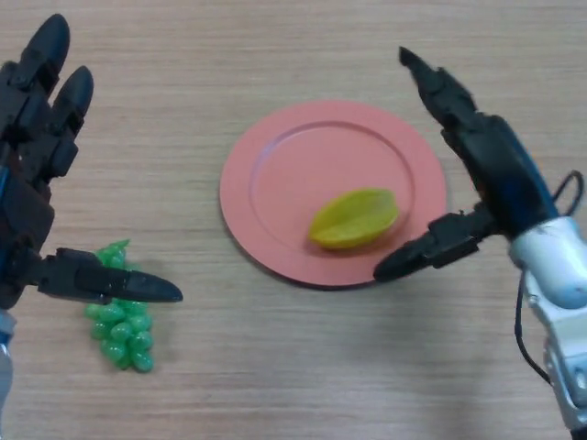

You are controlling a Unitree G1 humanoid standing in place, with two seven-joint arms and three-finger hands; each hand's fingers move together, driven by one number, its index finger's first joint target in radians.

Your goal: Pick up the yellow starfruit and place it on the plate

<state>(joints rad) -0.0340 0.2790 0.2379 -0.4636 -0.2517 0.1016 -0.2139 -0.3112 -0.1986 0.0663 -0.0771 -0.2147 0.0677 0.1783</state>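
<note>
The yellow starfruit [354,218] is lying on the pink plate [275,174]. It sits on the lower right part of the plate, close to the rim but fully on it. So the main job looks done: the fruit is where it should be.

The right robot hand [481,170] is just beside the plate, on its right side. Its fingers are spread wide and point up past the plate's far edge. Its thumb reaches in over the plate's near rim, close to the starfruit but not touching it. This robot hand holds nothing.

The left robot hand [37,156] is well away from the plate, on its left side. It is spread too, with straight fingers, and it holds nothing. Its thumb hangs over a bunch of green grapes [121,312] that lies on the bench [303,385], to the lower left of the plate.

I think the step now is letting go and backing off. The next move should be to pull the right robot hand away from the plate, lifting the thumb clear first so it does not bump the fruit or tip the rim. The left robot hand can stay put.
</note>
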